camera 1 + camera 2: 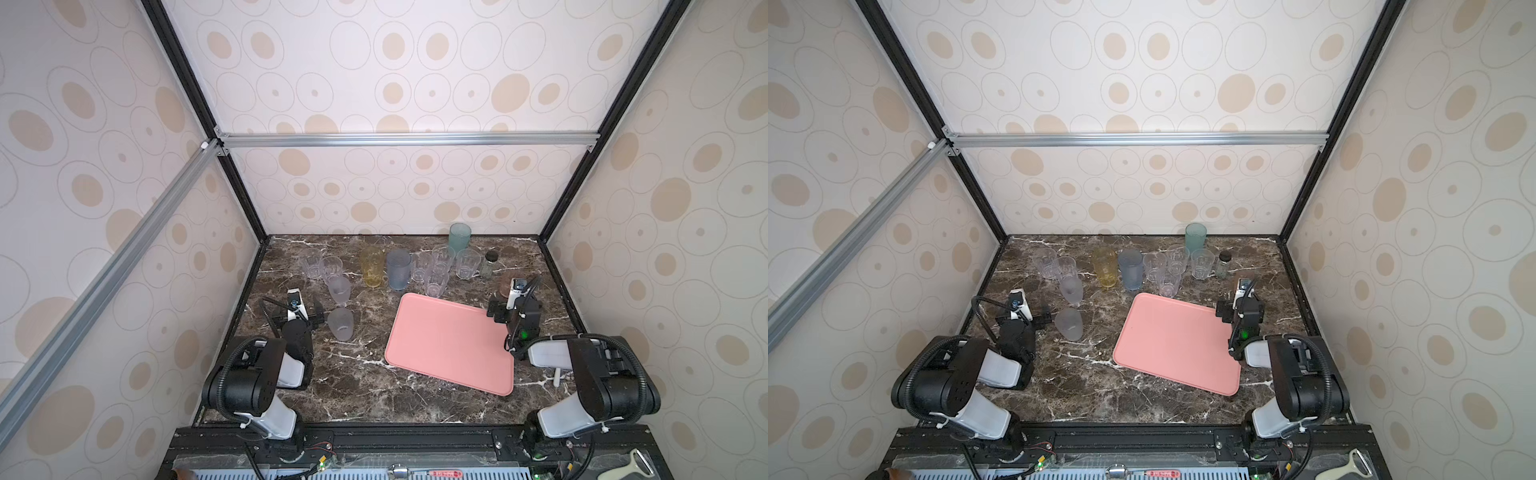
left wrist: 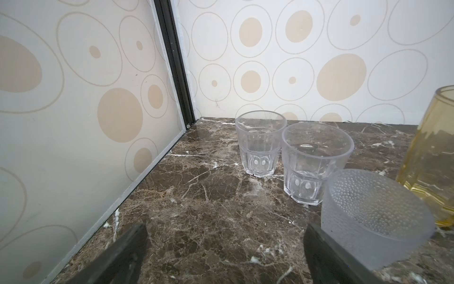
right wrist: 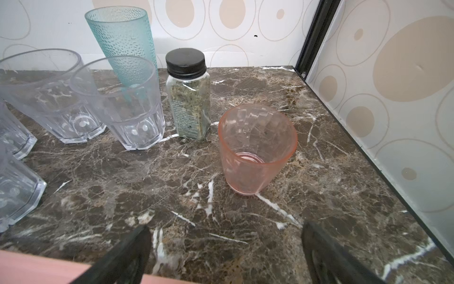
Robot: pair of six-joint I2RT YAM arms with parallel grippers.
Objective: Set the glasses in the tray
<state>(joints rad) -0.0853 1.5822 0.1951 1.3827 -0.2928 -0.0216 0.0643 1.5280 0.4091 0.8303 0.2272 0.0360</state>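
Note:
The salmon-pink tray (image 1: 451,345) (image 1: 1177,345) lies bare on the marble top. The glasses stand upright in a row behind it: clear faceted ones (image 1: 311,262), two frosted ones (image 1: 340,324), an amber one (image 1: 372,267), a blue-purple one (image 1: 399,269), a teal one (image 1: 459,237). My left gripper (image 2: 224,236) is open and holds nothing; the nearer frosted glass (image 2: 373,221) stands just outside one finger. My right gripper (image 3: 224,233) is open and holds nothing, at the tray's far right corner. A small pink glass (image 3: 255,150) stands just ahead of it.
A small clear jar (image 3: 188,98) with a black lid stands between the pink glass and a clear faceted one (image 3: 132,105). The enclosure walls close in the table on the left, back and right. Both arm bases sit at the front edge.

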